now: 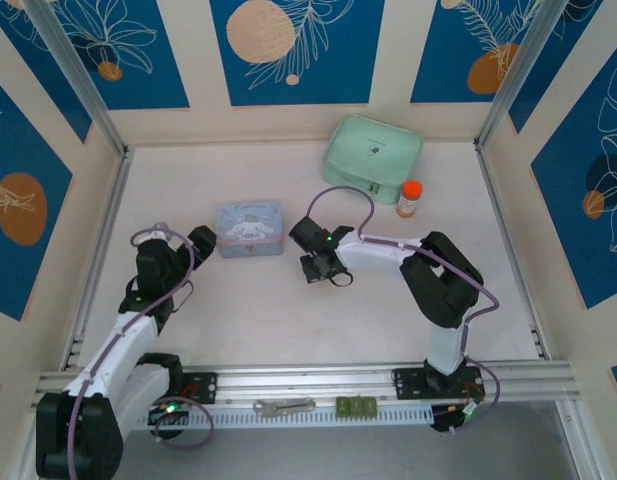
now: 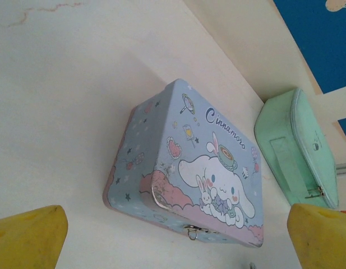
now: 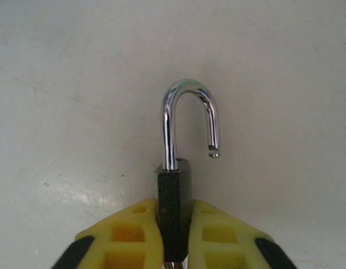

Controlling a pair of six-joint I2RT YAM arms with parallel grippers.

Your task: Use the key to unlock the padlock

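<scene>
- The right gripper point(image 3: 174, 224) was clamped on the padlock point(image 3: 174, 204), with one yellow pad point(image 3: 133, 235) pressed to each side of the dark body. It sat low over the table point(image 3: 60, 84).
- In the top view that put the lock close to the middle of the table. The pale blue tin point(image 1: 250, 228) lay at about 10 o'clock from it, near but not touching.
- The shackle point(image 3: 187, 92) rose toward 12 o'clock in the right wrist view. Its free end hung clear of the body at roughly 1 o'clock, so the lock looked already undone.
- I couldn't pick out the key. Something faint showed under the body at 6 o'clock between the pads, but too little to name.
- The left gripper point(image 2: 174, 235) was spread wide and carried nothing. The tin lay ahead of it at 12 o'clock.
- On handling, the lock looked small, rigid and probably dense for its size, with nothing soft or breakable about it.
- The dark body was the place to hold it: flat sides, a matte surface, and a fair seat for the pads.
- The chrome shackle looked slick and round, and now that it was free it would likely swivel, so it made a poor handle.
- The bite on so small a thing was shallow, and I judged it could twist or slip if the pads eased.
</scene>
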